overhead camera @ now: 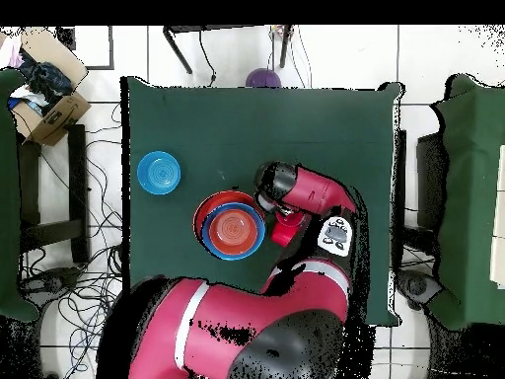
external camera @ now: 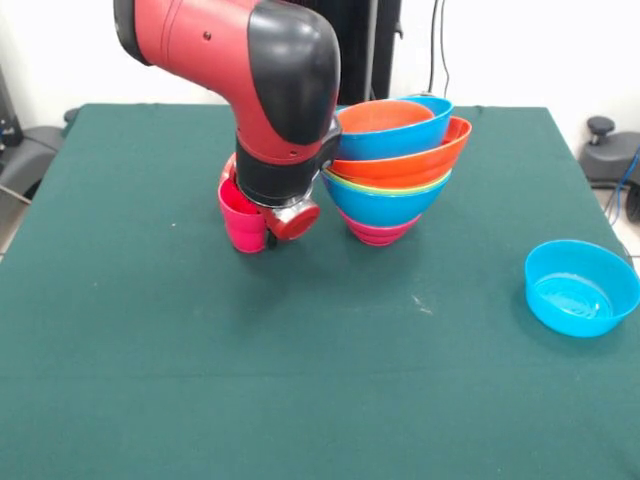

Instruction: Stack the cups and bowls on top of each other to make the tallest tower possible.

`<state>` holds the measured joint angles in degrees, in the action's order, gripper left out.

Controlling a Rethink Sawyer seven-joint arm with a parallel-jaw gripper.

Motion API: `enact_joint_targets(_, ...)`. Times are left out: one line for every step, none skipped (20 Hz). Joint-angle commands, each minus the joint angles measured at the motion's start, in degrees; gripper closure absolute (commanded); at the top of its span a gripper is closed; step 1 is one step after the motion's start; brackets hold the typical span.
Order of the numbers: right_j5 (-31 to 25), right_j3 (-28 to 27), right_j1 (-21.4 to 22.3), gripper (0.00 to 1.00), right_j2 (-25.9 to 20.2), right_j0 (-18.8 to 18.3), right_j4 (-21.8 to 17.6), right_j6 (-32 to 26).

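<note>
A: Standing mid-table, the tower [external camera: 395,170] is a nested pile: magenta bowl lowest, then blue, a green rim, big orange, blue, and a small orange bowl [external camera: 385,116] in the top.

B: And the arm [external camera: 265,80]?

A: It hangs just beside the pile, over the pink cup [external camera: 240,218] on the table [external camera: 150,330]. The gripper [external camera: 272,232] is mostly hidden behind the wrist; whether it clasps the cup cannot be told.

B: Anything loose?

A: A light blue bowl [external camera: 580,287], well apart, near the table's edge.
</note>
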<state>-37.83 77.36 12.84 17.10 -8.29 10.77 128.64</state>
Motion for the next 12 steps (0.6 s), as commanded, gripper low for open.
enact_joint_targets(5.2, 1.9, 0.0, 1.00, -7.9, 0.0, -0.8, 2.5)
enact_joint_targets(4.6, 2.4, 1.2, 1.00, -7.4, 0.0, -1.0, 2.4)
enact_joint_targets(3.9, 3.0, 2.5, 1.00, -7.0, 0.1, -1.1, 2.2)
enact_joint_targets(2.4, 3.9, 5.2, 1.00, -6.3, 0.3, -1.5, 1.3)
enact_joint_targets(1.4, 4.3, 6.8, 1.00, -5.8, 0.5, -1.8, 0.8)
enact_joint_targets(-0.7, 4.7, 9.1, 1.00, -5.3, 0.7, -2.2, -0.3)
enact_joint_targets(-2.7, 5.1, 11.4, 1.00, -4.8, 0.9, -2.6, -1.4)
enact_joint_targets(-5.7, 5.1, 13.8, 1.00, -4.1, 1.3, -3.1, -2.6)
enact_joint_targets(-7.4, 5.2, 15.4, 1.00, -3.9, 1.4, -3.5, -3.5)
enact_joint_targets(-9.0, 5.3, 17.0, 1.00, -3.7, 1.5, -3.8, -4.5)
enact_joint_targets(-9.8, 5.6, 18.1, 1.00, -3.7, 1.5, -4.1, -5.1)
enact_joint_targets(-11.4, 5.5, 19.6, 1.00, -3.4, 1.7, -4.6, -5.9)
